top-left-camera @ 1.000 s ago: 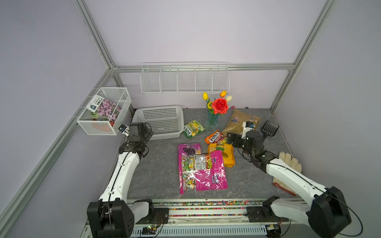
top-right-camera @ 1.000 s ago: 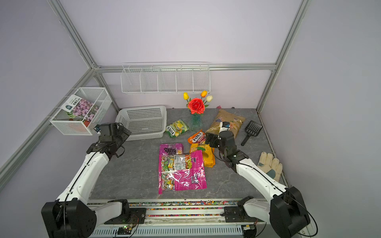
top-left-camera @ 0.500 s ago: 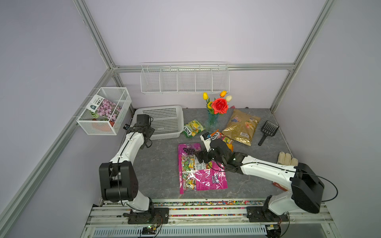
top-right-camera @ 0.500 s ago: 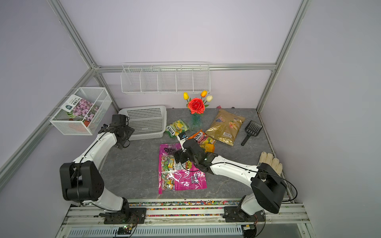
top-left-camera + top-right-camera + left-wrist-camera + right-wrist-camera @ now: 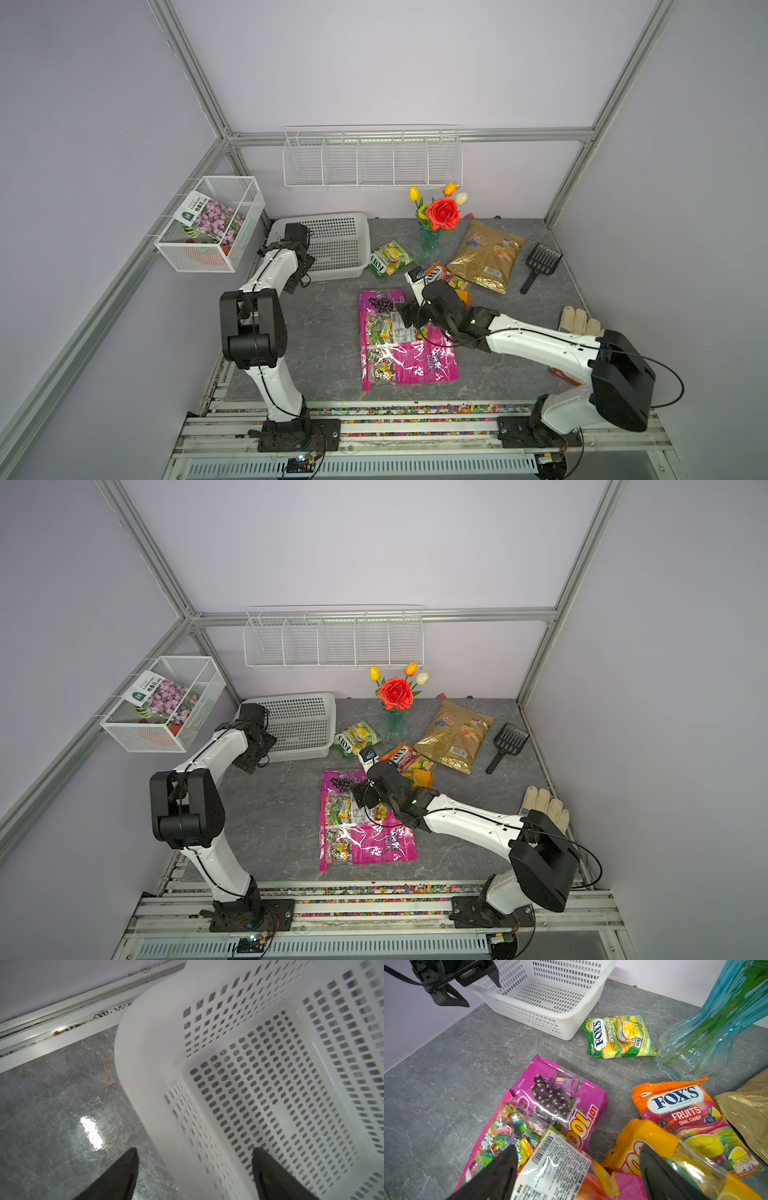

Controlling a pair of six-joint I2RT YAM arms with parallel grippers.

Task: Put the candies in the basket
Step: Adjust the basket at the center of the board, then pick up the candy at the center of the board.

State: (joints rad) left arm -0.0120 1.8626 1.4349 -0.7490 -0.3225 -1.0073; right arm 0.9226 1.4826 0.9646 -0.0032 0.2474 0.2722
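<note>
The white basket stands at the back left, nothing in it. My left gripper is open astride its long front wall, one finger inside, one outside. My right gripper hangs open just over the large pink bag. The purple grape bag and orange mango bag lie close by. Farther back lie the green FOX'S bag, the orange FOX'S bag and the gold bag.
A blue glass vase of flowers stands between the green FOX'S and gold bags. A black scoop and a glove lie at the right. A wire cube basket and a wire rack hang on the walls.
My left gripper has moved onto the basket's front wall. My right gripper has swung left from the orange bags to above the pink bag.
</note>
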